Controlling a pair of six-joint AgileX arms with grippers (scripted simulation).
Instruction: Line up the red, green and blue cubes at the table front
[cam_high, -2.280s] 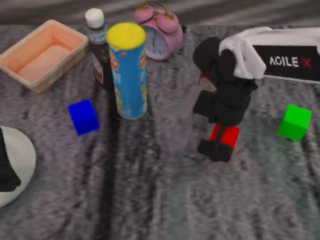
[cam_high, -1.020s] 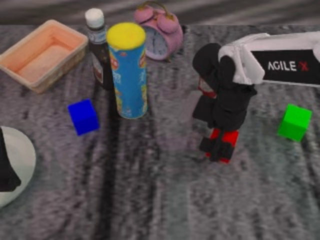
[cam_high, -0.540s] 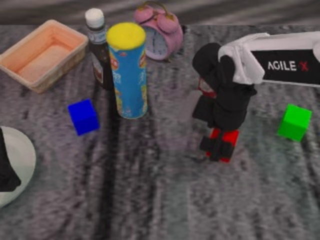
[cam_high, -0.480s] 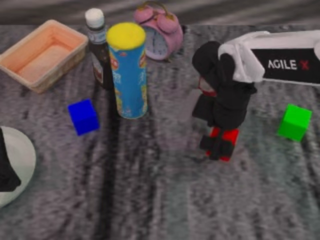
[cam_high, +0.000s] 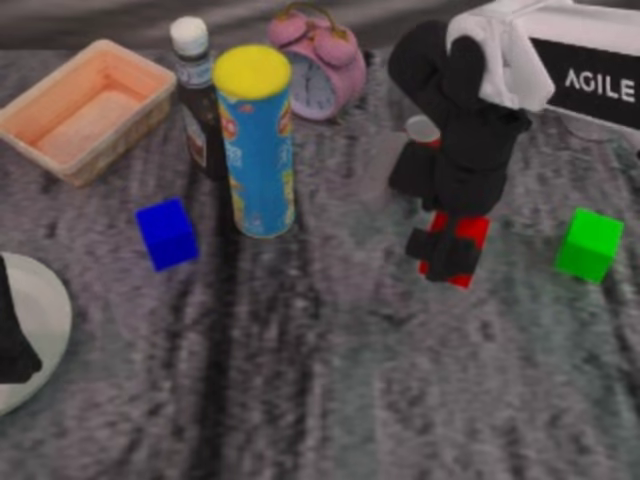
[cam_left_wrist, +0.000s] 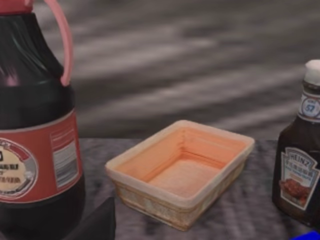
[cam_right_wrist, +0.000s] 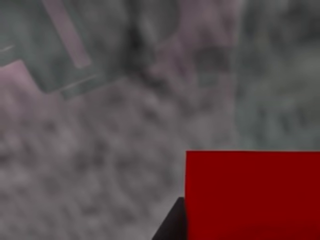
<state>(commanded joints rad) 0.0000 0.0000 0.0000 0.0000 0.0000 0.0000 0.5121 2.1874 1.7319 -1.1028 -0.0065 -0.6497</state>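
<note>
Lifted since the earlier frame, our right claw (cam_high: 447, 256) is clamped on the red cube (cam_high: 468, 236). Green cube (cam_high: 590, 244) sits at its three o'clock, blue cube (cam_high: 166, 233) at nine on the table (cam_high: 330, 400).

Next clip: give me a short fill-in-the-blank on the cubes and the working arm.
1. The right gripper is shut on the ____ cube.
2. The cube nearest the chips can is ____.
3. The green cube sits on the table's ____ side.

Missing words: red; blue; right
</note>
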